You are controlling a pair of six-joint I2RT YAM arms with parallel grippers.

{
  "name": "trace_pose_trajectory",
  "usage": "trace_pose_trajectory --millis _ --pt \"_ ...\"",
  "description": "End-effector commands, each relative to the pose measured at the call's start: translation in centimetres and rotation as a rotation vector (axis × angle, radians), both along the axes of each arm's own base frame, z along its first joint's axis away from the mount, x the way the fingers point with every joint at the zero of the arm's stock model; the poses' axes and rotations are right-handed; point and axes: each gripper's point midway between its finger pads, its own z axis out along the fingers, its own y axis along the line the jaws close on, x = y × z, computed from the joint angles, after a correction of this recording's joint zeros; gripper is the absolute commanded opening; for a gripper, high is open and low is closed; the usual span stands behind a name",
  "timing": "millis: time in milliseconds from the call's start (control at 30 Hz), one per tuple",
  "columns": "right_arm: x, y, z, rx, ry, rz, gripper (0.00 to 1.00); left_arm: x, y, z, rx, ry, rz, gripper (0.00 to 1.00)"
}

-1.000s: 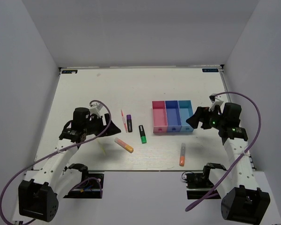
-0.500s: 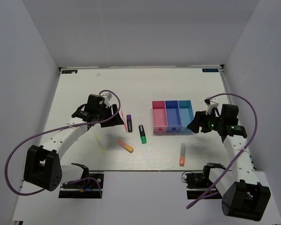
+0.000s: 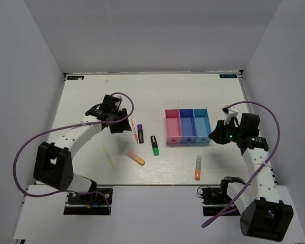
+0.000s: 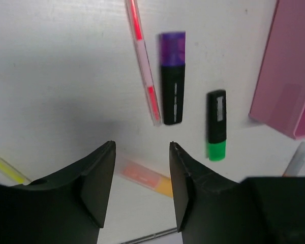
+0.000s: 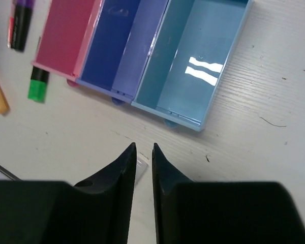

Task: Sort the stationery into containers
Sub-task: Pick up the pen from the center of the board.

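Stationery (image 3: 141, 133) lies scattered on the table (image 3: 91, 96), outside the bins (image 3: 187, 127).

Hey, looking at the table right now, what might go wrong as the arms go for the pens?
The pink pen and purple marker lie side by side, almost touching; the open left jaws above them may catch both or flick one away. The right jaws stand close together near the wall of the light blue bin; moving forward might shove it.
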Motion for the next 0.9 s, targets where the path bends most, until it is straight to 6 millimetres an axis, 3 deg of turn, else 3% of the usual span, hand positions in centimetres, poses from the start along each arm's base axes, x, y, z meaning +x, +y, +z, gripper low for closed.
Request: trace_pose_trajectory --millis 0,33,267,300,367,500,667,867 --pt "0.4 -0.2 0.9 -0.009 -0.018 -0.011 0.20 2.0 0.5 0.1 0.108 0.015 0.063 0.56" --pt "0.6 -0.5 0.9 -0.022 -0.026 -0.023 0.20 3.3 0.6 -0.6 0.158 0.037 0.086 0.53" --pt "0.6 -0.7 1.1 -0.038 -0.037 -0.038 0.28 5.8 -0.9 -4.5 0.217 0.116 0.118 0.51" --pt "0.6 -0.7 1.2 -0.037 -0.039 -0.039 0.28 6.7 -1.5 -3.9 0.211 0.095 0.118 0.52" --pt "0.5 -0.7 1.2 -0.037 -0.037 -0.037 0.29 6.8 -1.7 -5.7 0.241 0.130 0.117 0.52" --pt "0.4 -0.7 1.3 -0.038 -0.036 -0.034 0.29 8.2 -2.7 -6.5 0.245 0.129 0.123 0.52" --pt "0.3 -0.8 1.4 -0.042 -0.041 -0.038 0.29 8.6 -3.3 -7.0 0.246 0.134 0.127 0.52" --pt "0.2 -0.8 1.8 -0.040 -0.051 -0.046 0.30 8.4 -2.0 -8.0 0.353 0.202 0.148 0.51"
